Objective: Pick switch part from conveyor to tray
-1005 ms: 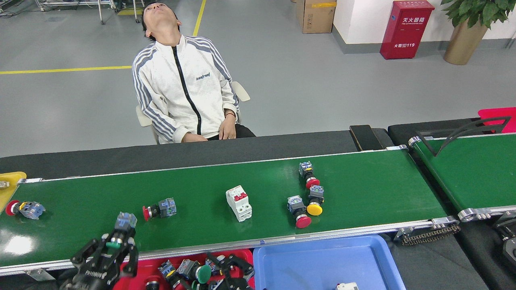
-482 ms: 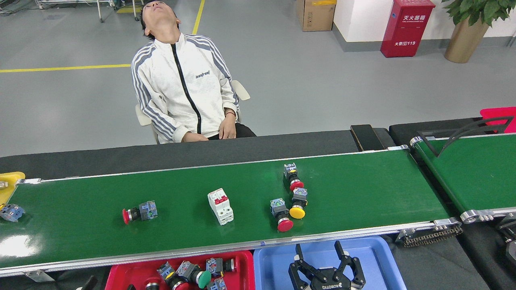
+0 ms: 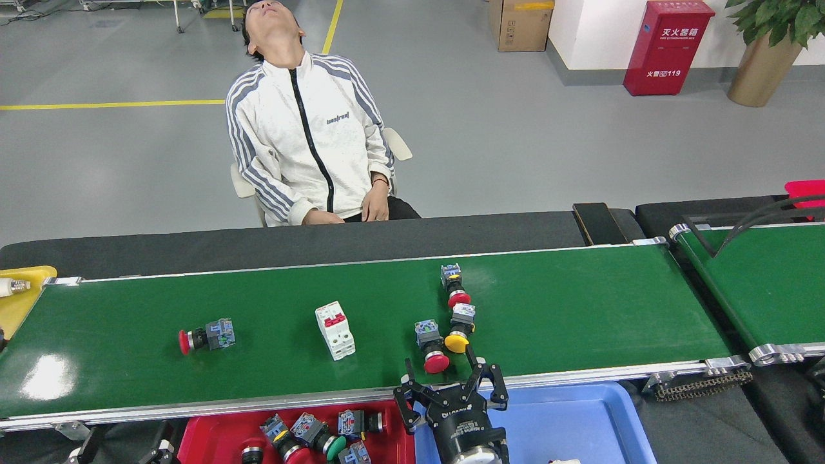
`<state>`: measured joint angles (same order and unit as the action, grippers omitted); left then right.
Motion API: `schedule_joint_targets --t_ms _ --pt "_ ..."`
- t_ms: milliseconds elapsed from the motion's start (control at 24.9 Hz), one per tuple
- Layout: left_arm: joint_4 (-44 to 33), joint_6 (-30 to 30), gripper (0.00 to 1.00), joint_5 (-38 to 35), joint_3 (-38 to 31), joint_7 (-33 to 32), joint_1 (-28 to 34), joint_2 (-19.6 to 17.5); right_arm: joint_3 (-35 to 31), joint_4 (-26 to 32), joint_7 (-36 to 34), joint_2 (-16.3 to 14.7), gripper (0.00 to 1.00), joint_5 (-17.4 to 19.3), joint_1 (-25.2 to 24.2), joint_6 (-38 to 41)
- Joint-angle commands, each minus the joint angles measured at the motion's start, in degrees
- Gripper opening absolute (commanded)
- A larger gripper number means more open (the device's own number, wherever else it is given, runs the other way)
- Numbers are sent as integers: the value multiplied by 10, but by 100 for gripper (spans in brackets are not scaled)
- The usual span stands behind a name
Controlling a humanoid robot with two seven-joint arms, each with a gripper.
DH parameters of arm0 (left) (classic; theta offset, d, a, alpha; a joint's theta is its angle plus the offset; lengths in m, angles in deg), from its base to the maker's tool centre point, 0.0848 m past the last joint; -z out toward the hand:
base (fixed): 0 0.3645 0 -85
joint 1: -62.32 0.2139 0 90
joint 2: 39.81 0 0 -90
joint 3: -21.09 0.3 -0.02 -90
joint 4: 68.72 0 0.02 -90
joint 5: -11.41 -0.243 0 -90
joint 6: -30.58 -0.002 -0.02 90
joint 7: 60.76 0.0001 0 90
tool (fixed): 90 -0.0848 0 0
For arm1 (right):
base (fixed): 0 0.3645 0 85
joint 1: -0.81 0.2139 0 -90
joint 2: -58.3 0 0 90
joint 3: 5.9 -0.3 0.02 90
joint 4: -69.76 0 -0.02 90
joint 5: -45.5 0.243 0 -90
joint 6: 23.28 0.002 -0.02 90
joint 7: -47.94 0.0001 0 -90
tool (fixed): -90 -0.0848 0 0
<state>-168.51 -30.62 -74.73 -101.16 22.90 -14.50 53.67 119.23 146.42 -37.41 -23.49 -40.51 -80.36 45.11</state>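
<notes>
The conveyor (image 3: 580, 309) runs left to right, its green belt carrying several switch parts. A red-button switch (image 3: 206, 336) lies at the left and a white circuit breaker (image 3: 335, 330) near the middle. Right of it, a red-button switch (image 3: 432, 348), a yellow-button switch (image 3: 459, 327) and another red-button one (image 3: 453, 287) lie in a cluster. My right gripper (image 3: 443, 372) is open over the front rail, its fingers either side of the nearest red button, holding nothing. Dark bits at the bottom-left edge may be my left gripper (image 3: 122, 450).
A red tray (image 3: 206, 438) holding several switches sits below the front rail, with a blue tray (image 3: 580, 419) to its right. A person in a white jacket (image 3: 309, 142) sits behind the belt. A second green belt (image 3: 767, 283) is at the right, a yellow tray (image 3: 19, 303) at the left.
My right gripper moved from over the blue tray forward and left to the belt's front edge. The parts drifted left along the belt. My left gripper moved level and opened wide.
</notes>
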Motion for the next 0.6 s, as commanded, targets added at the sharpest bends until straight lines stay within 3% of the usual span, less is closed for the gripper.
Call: schedule_joint_targets --t_ms 0,161,362,563 --pt "9 -3 100 -25 3 6 -26 -18 14 -12 2 8 100 9 15 3" --pt "78 4 100 -63 12 6 -95 -58 15 -28 2 8 100 40 42 2" --pt "193 32 100 -62 36 4 -163 -104 2 -75 1 9 100 47 88 2" --pt "281 39 100 -62 56 4 -230 -137 7 -145 0 9 100 113 157 3"
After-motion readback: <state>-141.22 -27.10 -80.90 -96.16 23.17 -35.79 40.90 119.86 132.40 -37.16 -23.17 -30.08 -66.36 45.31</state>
